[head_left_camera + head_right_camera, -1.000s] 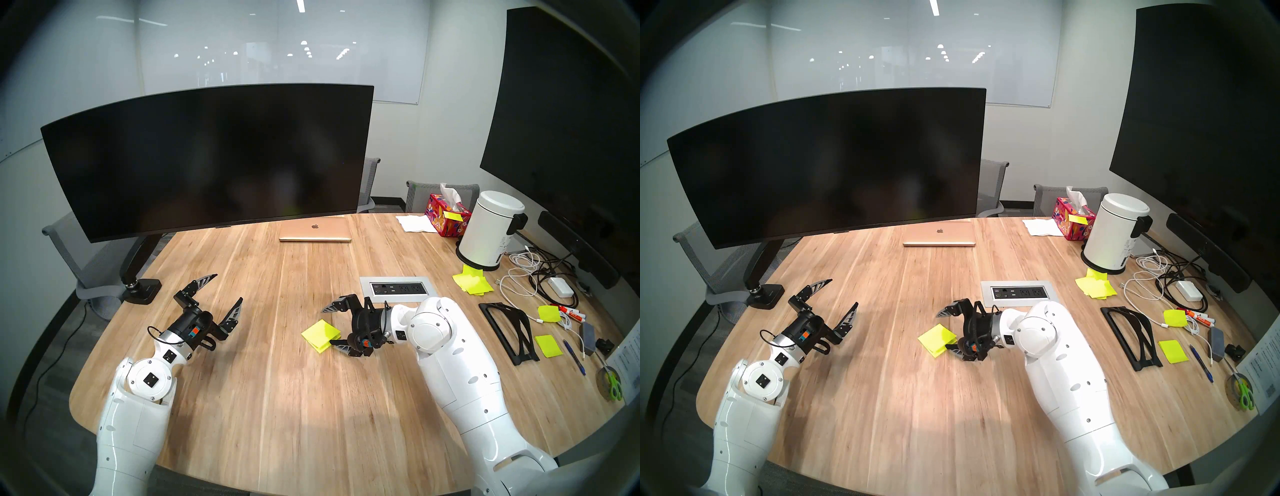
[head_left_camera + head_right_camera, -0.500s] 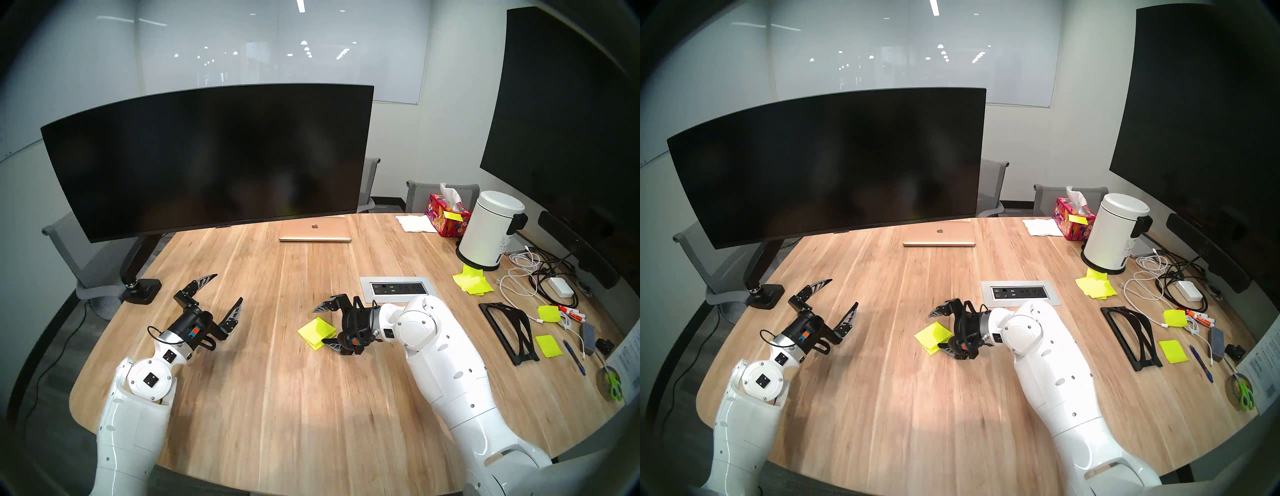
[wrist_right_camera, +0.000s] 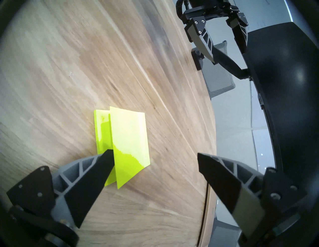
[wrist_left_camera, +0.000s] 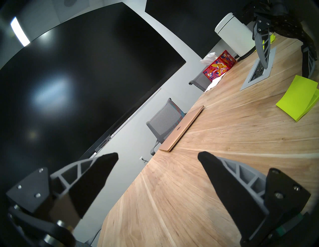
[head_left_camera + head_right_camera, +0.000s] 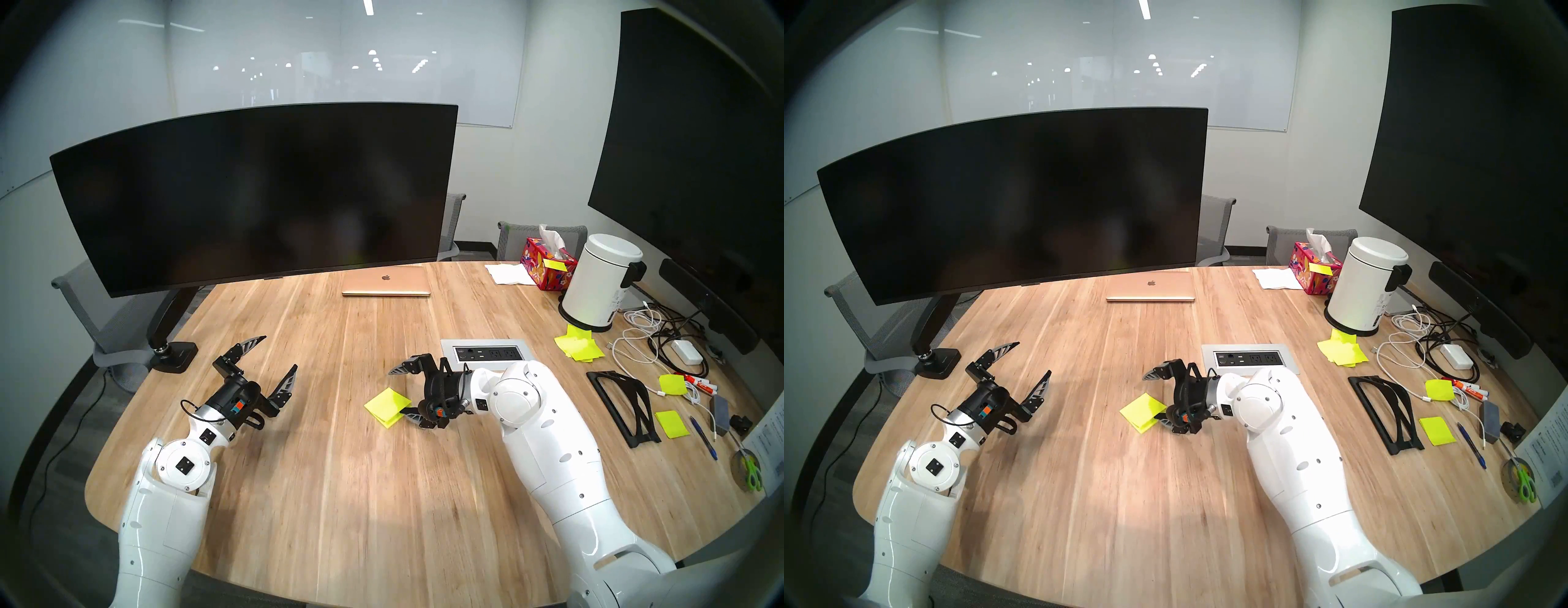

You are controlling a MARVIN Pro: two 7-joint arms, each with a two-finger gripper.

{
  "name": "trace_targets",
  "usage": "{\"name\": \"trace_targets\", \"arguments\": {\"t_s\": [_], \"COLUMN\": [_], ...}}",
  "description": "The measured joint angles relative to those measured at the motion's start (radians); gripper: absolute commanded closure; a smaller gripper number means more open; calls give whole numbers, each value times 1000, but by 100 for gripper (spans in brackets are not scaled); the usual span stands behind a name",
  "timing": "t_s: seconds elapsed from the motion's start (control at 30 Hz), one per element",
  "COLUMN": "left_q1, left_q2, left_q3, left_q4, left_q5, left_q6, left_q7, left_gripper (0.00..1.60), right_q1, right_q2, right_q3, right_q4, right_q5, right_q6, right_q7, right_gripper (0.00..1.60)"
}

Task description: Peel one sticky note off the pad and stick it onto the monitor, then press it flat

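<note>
While jaws gape, right gripper [image 3: 155,153] finger touches pad [image 3: 101,132].

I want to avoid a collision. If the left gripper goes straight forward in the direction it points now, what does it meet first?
Probably nothing close: the open left gripper aims over bare table toward the closed laptop, which looks first in line; depth is uncertain.

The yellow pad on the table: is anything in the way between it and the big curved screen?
Yes, the closed laptop. Otherwise only bare table lies between the pad and the monitor.
</note>
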Motion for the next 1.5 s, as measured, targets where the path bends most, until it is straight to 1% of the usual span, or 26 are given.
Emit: {"name": "trace_targets", "arguments": {"t_s": [0.63, 1.5], "left_q1": [0, 0], "left_q2": [0, 0], "left_q3": [0, 0], "left_q4": [0, 0], "left_q5": [0, 0], "left_q6": [0, 0], "left_q7": [0, 0], "left_gripper": [0, 0], "right_q1": [8, 11], "right_q2": [-15, -19], "right_q3": [-6, -2], "right_q4": [26, 47], "right_q5": [-3, 1], "right_q6": [-14, -32], "right_q7": [-10, -8], "right_gripper": [0, 0]}}
